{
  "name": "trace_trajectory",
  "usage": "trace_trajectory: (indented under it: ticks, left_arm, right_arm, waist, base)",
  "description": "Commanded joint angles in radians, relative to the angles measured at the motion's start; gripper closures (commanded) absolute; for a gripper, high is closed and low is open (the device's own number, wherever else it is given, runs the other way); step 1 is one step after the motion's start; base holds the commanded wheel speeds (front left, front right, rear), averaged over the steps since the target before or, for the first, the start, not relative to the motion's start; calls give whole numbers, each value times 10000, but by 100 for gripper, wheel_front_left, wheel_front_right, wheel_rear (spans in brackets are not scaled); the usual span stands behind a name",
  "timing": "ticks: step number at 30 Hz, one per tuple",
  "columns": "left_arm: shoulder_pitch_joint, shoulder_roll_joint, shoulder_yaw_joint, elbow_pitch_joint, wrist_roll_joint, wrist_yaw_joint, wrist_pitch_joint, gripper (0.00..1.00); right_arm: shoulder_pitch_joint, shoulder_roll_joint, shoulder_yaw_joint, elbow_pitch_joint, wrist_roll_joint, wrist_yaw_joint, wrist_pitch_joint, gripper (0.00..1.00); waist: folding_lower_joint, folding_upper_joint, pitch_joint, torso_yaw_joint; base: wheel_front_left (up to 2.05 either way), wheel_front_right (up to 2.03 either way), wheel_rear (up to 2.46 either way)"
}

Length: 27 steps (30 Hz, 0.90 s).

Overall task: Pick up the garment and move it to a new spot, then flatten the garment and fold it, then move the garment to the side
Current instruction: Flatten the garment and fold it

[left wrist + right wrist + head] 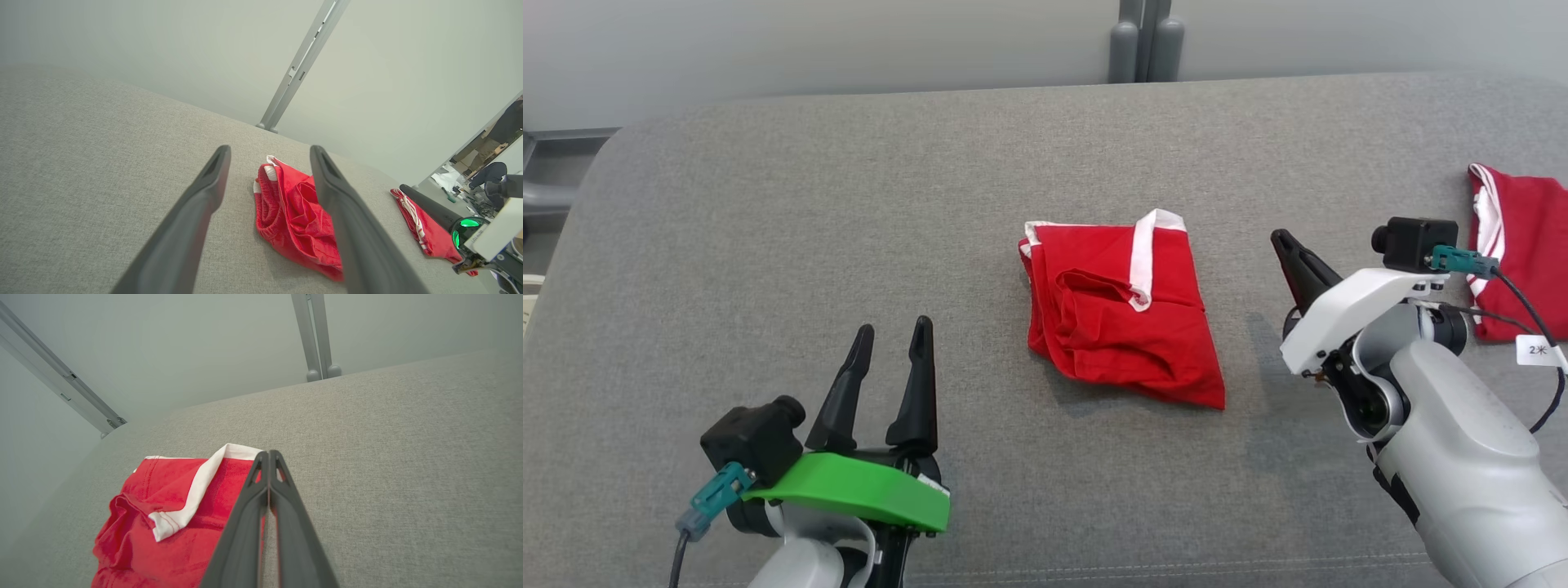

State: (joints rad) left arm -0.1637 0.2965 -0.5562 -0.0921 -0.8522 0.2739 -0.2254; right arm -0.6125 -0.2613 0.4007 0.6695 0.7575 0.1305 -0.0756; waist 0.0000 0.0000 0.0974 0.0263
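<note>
red garment point(1123, 343) lies between released left tool point(894, 327) and clenched, seemingly empty right tool point(1282, 238).

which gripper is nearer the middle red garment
Right. The right gripper, shut, sits just right of the middle red garment; the left gripper, open, is farther off, to its lower left.

Grey fabric surface point(849, 245) before a pale wall point(849, 41).

Support: grey fabric surface point(768, 245), woven texture, rounded far corners. Near centre: red garment point(1119, 327) with white trim, loosely folded, rumpled, lying flat. At right edge: second red garment point(1523, 245), white stripes along side, well apart from first.
</note>
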Motion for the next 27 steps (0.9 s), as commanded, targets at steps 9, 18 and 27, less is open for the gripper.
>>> trace_trajectory:
  ticks: [9, 18, 27]
  left_arm:
    - [-265, -69, -57, -57, 130, -47, 2, 0]
    - [-422, -210, -84, 60, 133, -178, -75, 0]
    - [-485, -436, -122, 208, 106, -341, -159, 0]
  right_arm:
    - [-41, 630, -436, 948, -679, 2, 326, 100]
    - [-664, 1006, -37, 2205, -1005, 3, 643, 100]
    - [-1768, 992, 454, 2614, -1116, 3, 565, 100]
  waist:
    - [0, 0, 524, 1045]
    - [0, 0, 899, 2023]
    - [0, 0, 1088, 2516]
  base:
    - [0, 0, 0]
    - [0, 0, 0]
    - [0, 0, 0]
